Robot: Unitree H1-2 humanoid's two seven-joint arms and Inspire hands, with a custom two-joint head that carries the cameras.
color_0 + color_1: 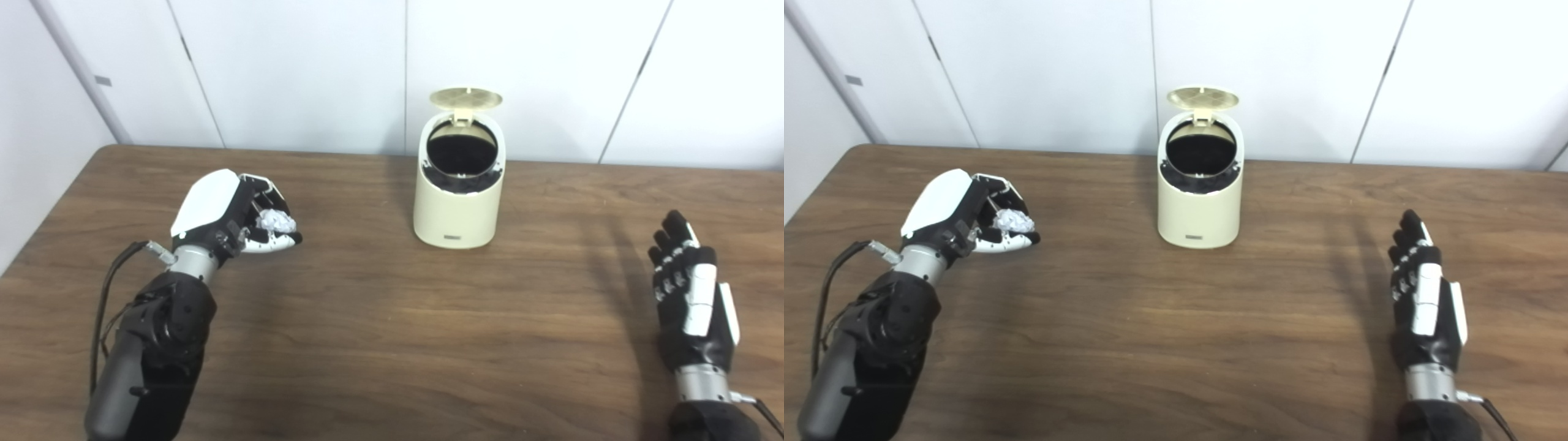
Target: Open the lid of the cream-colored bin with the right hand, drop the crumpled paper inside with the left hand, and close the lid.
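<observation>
Nearest to us, our two dark forearms come up from the bottom edge over the brown wood-grain table (392,343), and between and beyond them stands the thing the task turns on. We see the small cream-colored plastic bin (456,202) upright toward the far middle of the table, near the white panelled wall (306,67). Its round cream lid (465,98) is tipped up and back on its hinge, so the dark mouth faces us and looks unobstructed. We judge the opening step done.

To the bin's left and well apart from it, our left hand (236,214) hangs well above the table with its fingers (275,244) curled around the white crumpled paper ball (274,219), which shows between them. So the paper is held but not yet over the bin; the drop is still to come, and it calls for lifting that hand up and across to the opening.

To the right, also well apart from the bin, our right hand (692,300) holds nothing, its fingers (670,236) straight and close side by side, pointing away from us. It touches neither bin nor lid. Closing the lid is what remains for it after the drop.
</observation>
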